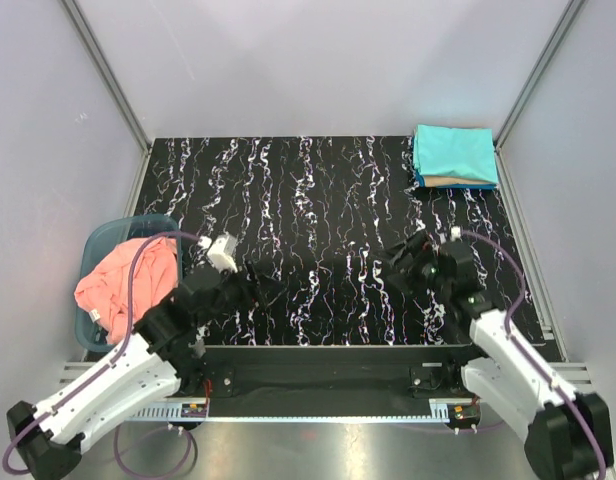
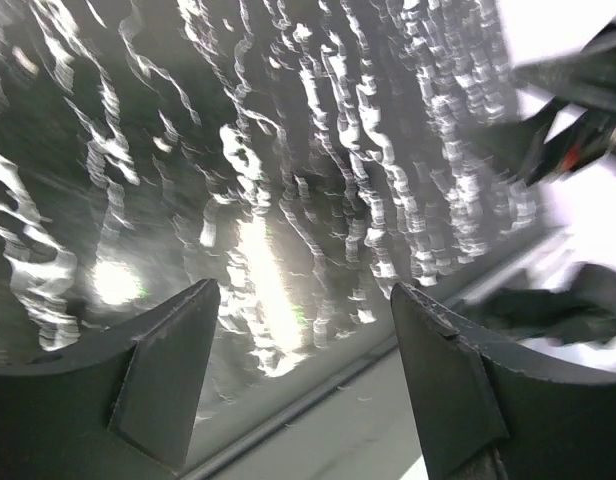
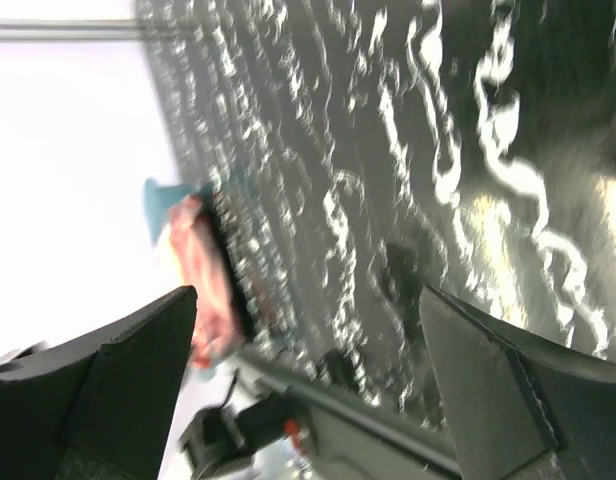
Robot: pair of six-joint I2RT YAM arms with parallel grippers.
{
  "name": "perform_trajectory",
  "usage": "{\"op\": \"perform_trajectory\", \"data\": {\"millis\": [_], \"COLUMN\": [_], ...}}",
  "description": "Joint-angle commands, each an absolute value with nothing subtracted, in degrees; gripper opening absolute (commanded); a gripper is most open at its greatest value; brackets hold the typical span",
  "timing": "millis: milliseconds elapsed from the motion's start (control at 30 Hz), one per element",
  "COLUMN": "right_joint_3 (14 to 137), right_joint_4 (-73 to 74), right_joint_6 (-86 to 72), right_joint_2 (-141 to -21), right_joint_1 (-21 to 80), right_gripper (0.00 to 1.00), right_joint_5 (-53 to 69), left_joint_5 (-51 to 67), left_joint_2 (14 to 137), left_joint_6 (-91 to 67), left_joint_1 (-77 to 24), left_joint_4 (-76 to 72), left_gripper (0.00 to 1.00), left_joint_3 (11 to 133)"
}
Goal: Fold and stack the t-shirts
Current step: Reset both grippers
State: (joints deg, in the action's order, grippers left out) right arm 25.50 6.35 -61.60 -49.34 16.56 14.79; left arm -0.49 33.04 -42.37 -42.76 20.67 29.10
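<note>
A stack of folded t-shirts lies at the table's far right corner, the turquoise-green shirt on top, a tan-beige shirt and a blue edge under it. A crumpled salmon pink shirt fills the basket at the left; it also shows blurred in the right wrist view. My left gripper is open and empty above the near left of the table. My right gripper is open and empty above the near right. Neither touches cloth.
The black marbled table lies between grey walls. The blue-grey basket hangs at the table's left edge. A metal rail runs along the near edge by the arm bases. The left wrist view shows the table's near edge.
</note>
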Motion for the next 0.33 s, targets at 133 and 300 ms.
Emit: {"op": "perform_trajectory", "data": {"millis": [133, 300], "right_joint_3": [12.40, 5.99], "right_joint_4": [5.27, 11.67], "right_joint_6": [-74.35, -80.77], "right_joint_2": [-29.30, -9.08], "right_joint_1": [16.79, 16.79], "right_gripper": [0.99, 1.00], "right_joint_5": [23.82, 24.87], "left_joint_5": [2.56, 2.01], "left_joint_2": [12.80, -9.56], "left_joint_6": [-71.60, -83.73], "left_joint_1": [-42.63, -42.63], "left_joint_4": [4.13, 0.65], "left_gripper": [0.77, 0.78], "left_joint_3": [11.00, 0.37]}}
